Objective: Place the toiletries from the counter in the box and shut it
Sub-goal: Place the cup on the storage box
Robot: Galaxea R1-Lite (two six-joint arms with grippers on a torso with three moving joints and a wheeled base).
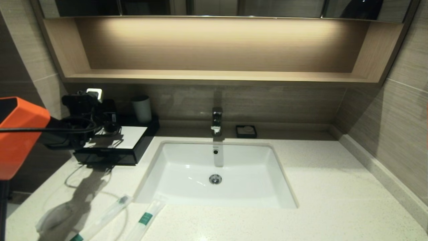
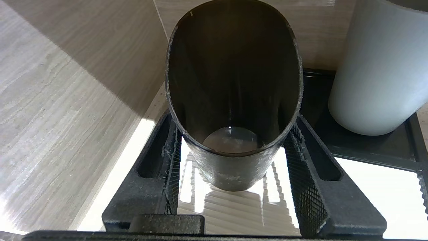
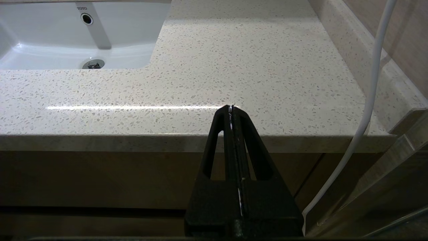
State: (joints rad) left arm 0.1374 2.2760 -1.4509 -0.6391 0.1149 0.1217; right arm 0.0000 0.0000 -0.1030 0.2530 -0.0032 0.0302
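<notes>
The two toothbrush packets (image 1: 110, 214) and (image 1: 147, 216) lie on the table (image 1: 334, 201) at the near-left corner of the sink (image 1: 217, 174), side by side, long axes slanting from that corner toward the table's near edge. Just left of them, partly under the arm's shadow, sits the clear pouch (image 1: 55, 217). The box (image 1: 115, 147) stands on the same surface beside the sink's far-left corner, its drawer front shut as far as the head view shows.

The left hand (image 2: 230, 167) is over the box's white top, well behind the packets, pinching the black tumbler (image 2: 234, 100) between its fingers (image 2: 301, 174); the tumbler seems tilted. The white-grey cup (image 1: 141, 108) stands on the black back part of the box's top, beside the tumbler.

The right hand (image 3: 231, 113) hovers just off the table's near edge, to the right of the sink, with its fingers pressed together on nothing.

By my judgement the left arm is nearer the toiletries: they lie toward the robot from the box, so that hand must first put the tumbler down, open the drawer, then reach back across each packet's narrow width.
</notes>
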